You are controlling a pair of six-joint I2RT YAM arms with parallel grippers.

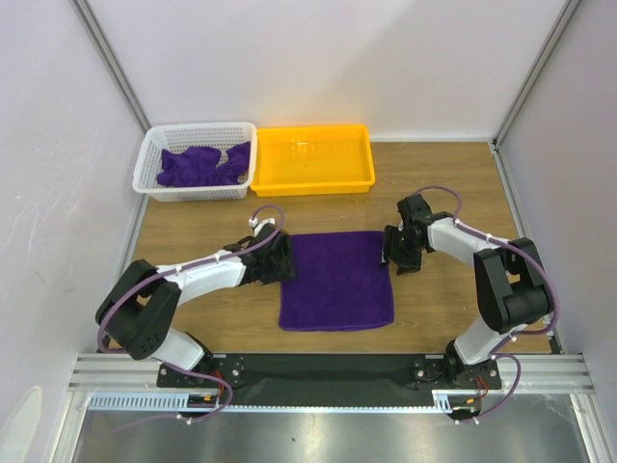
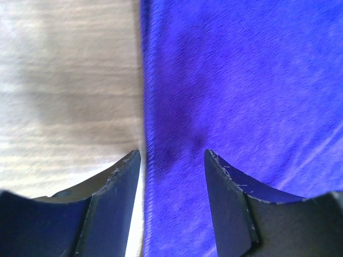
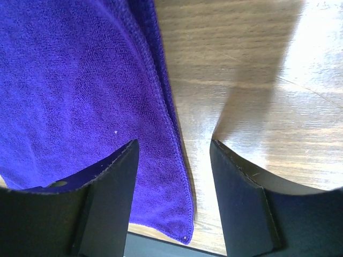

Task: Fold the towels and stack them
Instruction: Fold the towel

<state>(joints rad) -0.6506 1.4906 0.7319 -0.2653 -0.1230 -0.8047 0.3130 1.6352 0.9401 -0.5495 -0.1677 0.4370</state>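
Top view: one towel (image 1: 336,280) lies spread flat on the table (image 1: 193,227), between the two arms and nearer their bases than the containers at the far edge. The left gripper (image 1: 280,258) sits low at the towel's left edge, toward the far corner. The right gripper (image 1: 395,253) sits low at the right edge, also toward the far corner.

Left wrist view: jaws apart and straddling the towel's edge, one finger (image 2: 107,203) over bare wood and the other (image 2: 236,203) over cloth. Nothing is clamped between them.

Right wrist view: jaws likewise apart, with the hemmed edge running down the gap. One finger (image 3: 102,209) is over cloth and the other (image 3: 252,209) over wood. A corner of the towel shows close to the fingers' base. Whether any fingertip touches the surface cannot be told.

The towel is deep purple with a fine pile, a near-square rectangle with a stitched hem. It lies smooth, its near edge bowing slightly. A dark shadow falls on the cloth just ahead of the left fingers.

More towels (image 1: 202,166) lie crumpled in a white basket (image 1: 147,169) at the far left. A yellow tray (image 1: 313,183) stands just beside the basket, on its right.
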